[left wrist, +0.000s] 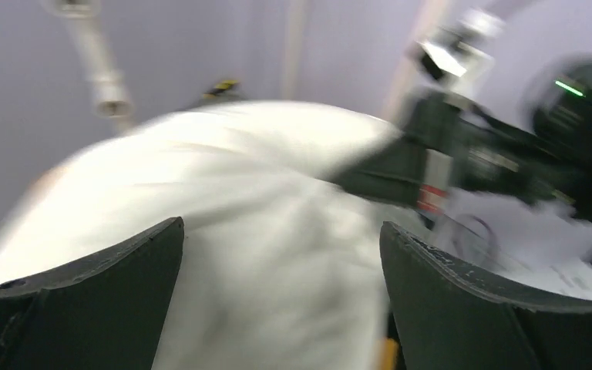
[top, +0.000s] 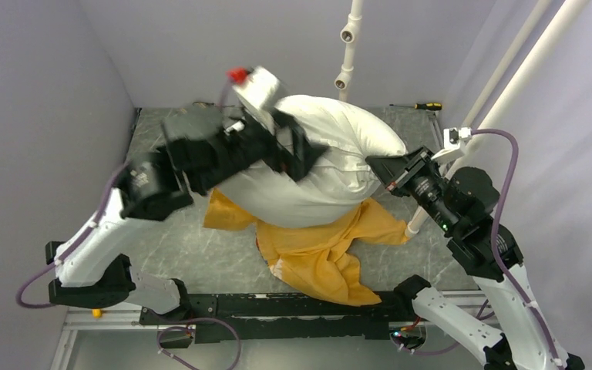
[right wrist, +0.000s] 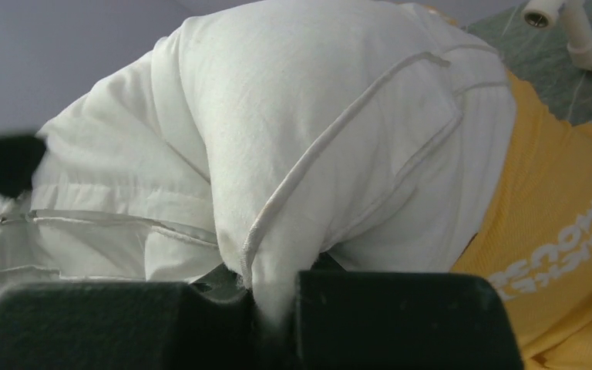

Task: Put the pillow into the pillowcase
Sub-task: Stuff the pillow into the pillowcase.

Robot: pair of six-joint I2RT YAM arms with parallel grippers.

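Note:
The plump white pillow [top: 331, 166] lies raised in the middle of the table, its lower side resting on the crumpled orange-yellow pillowcase [top: 320, 250]. My left gripper [top: 293, 150] hovers over the pillow's middle with its fingers [left wrist: 108, 285] spread wide open. The left wrist view is blurred and shows the pillow [left wrist: 262, 208] under and beyond them. My right gripper [right wrist: 277, 297] is shut on a pinched, piped corner of the pillow [right wrist: 308, 131] at its right end. Beside it lies the pillowcase [right wrist: 563, 231], with white lettering showing.
White pipes [top: 347, 46] hang at the back and a slanted white post [top: 509, 85] runs past the right arm. A screwdriver [top: 429, 105] lies at the table's far right corner. Grey walls close in the left and back sides.

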